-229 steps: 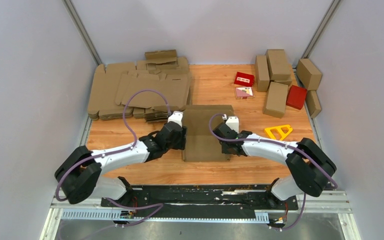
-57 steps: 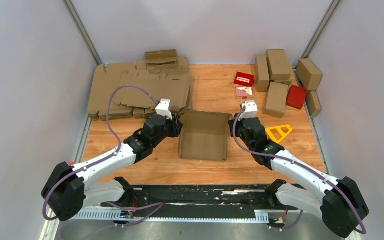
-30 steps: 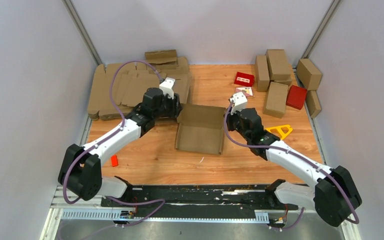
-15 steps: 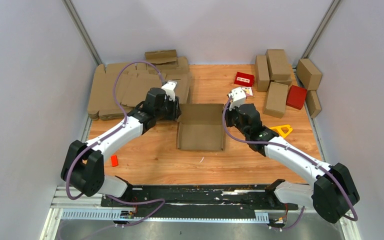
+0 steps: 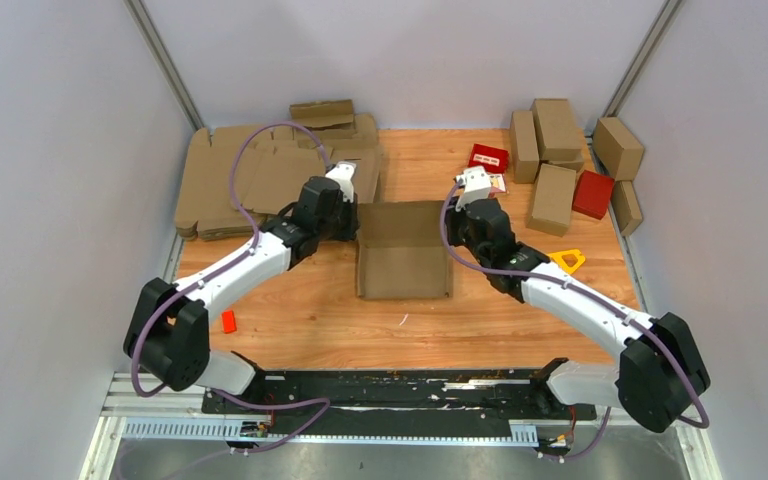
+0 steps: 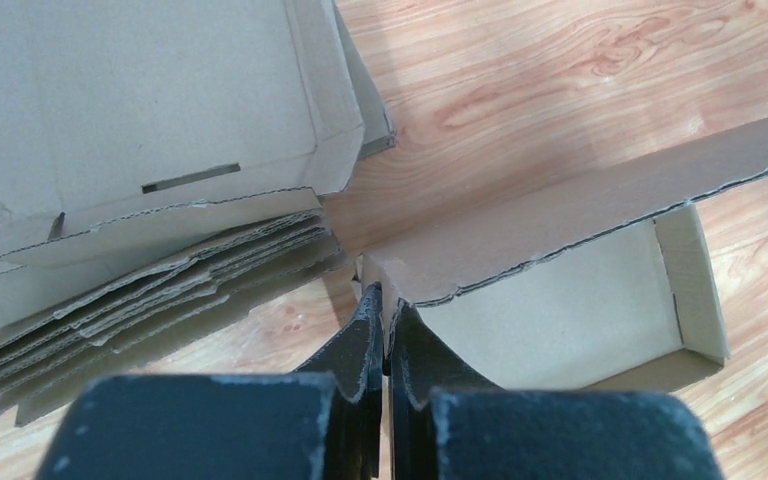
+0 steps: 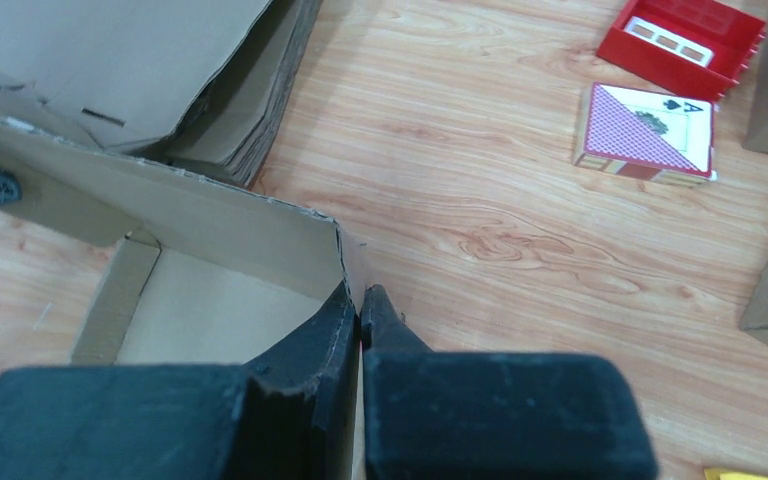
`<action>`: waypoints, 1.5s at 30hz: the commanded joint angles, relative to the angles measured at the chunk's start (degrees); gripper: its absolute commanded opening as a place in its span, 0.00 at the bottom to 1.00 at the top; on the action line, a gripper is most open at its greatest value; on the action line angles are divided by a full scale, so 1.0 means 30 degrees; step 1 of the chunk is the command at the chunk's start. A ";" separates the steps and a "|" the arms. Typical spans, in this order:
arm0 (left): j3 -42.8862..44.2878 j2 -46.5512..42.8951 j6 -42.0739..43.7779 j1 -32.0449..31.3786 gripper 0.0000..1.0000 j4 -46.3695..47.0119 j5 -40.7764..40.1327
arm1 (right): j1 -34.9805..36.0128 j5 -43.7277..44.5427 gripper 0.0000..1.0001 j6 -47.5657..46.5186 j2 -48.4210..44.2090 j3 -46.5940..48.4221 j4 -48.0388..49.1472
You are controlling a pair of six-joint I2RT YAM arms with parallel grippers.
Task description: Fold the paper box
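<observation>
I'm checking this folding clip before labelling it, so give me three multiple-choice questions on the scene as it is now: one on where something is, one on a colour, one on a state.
1. Where on the table does the stack of flat blanks lie?
A) near right
B) far left
C) centre

2. What colour is the triangle to the right of the paper box?
A) green
B) blue
C) yellow

3. How is the left gripper?
A) shut on the paper box
B) open above it
C) holding a red box

Answers:
1. B, the blanks are piled at the far left corner in the top view.
2. C, it shows plainly yellow against the wood.
3. A, the left wrist view shows it pinching a corner of the box's wall.
</observation>
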 commanded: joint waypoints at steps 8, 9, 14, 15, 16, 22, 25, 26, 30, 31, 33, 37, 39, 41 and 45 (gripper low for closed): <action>-0.3803 -0.3523 -0.2679 -0.1301 0.00 0.6470 -0.2207 | 0.1741 0.4691 0.00 0.2013 -0.0602 -0.1023 0.4021; -0.4385 -0.3789 -0.2876 -0.1460 0.00 0.7039 -0.2330 | 0.1846 0.4918 0.00 0.2017 -0.0727 -0.1486 0.4346; -0.7026 -0.4699 -0.3363 -0.2962 0.00 0.9649 -0.3370 | 0.2524 0.6148 0.00 0.1923 -0.2123 -0.4301 0.6440; -0.7399 -0.4782 -0.3368 -0.3374 0.00 0.9978 -0.3695 | 0.2647 0.6400 0.00 0.1903 -0.2441 -0.4833 0.6721; -0.7746 -0.4914 -0.3361 -0.3751 0.00 1.0239 -0.4021 | 0.2765 0.6450 0.00 0.1868 -0.2785 -0.5390 0.6935; -0.9301 -0.5705 -0.4142 -0.5772 0.00 1.1302 -0.5743 | 0.3383 0.6995 0.00 0.2401 -0.4802 -0.7556 0.6405; -0.9369 -0.5694 -0.4386 -0.6925 0.00 1.1133 -0.6771 | 0.3621 0.6823 0.02 0.2787 -0.5557 -0.7941 0.5530; -0.9289 -0.5668 -0.4441 -0.7198 0.00 1.0998 -0.7039 | 0.3715 0.6795 0.03 0.2982 -0.5719 -0.7958 0.5076; -0.9375 -0.5738 -0.4711 -0.7926 0.00 1.0230 -0.7671 | 0.3909 0.6617 0.04 0.4177 -0.6246 -0.7834 0.2627; -0.9557 -0.5839 -0.4778 -0.8067 0.00 1.0153 -0.7781 | 0.3927 0.6532 0.04 0.4470 -0.6439 -0.7820 0.1945; -0.9894 -0.6068 -0.4926 -0.8382 0.00 1.0018 -0.8045 | 0.3940 0.6226 0.05 0.5107 -0.6979 -0.7924 0.0722; -1.0315 -0.6334 -0.5198 -0.9018 0.00 0.9872 -0.8310 | 0.3926 0.5742 0.09 0.6426 -0.8070 -0.7889 -0.1819; -1.0279 -0.6323 -0.5221 -0.9319 0.00 0.9670 -0.8426 | 0.3941 0.5560 0.13 0.6730 -0.8684 -0.7821 -0.2901; -1.0190 -0.6328 -0.5242 -0.9536 0.00 0.9415 -0.8465 | 0.3927 0.5010 0.21 0.6794 -0.9324 -0.7857 -0.3730; -1.0016 -0.6470 -0.4988 -0.9718 0.00 0.8972 -0.8406 | 0.3941 0.4518 0.40 0.6898 -1.0668 -0.7796 -0.5407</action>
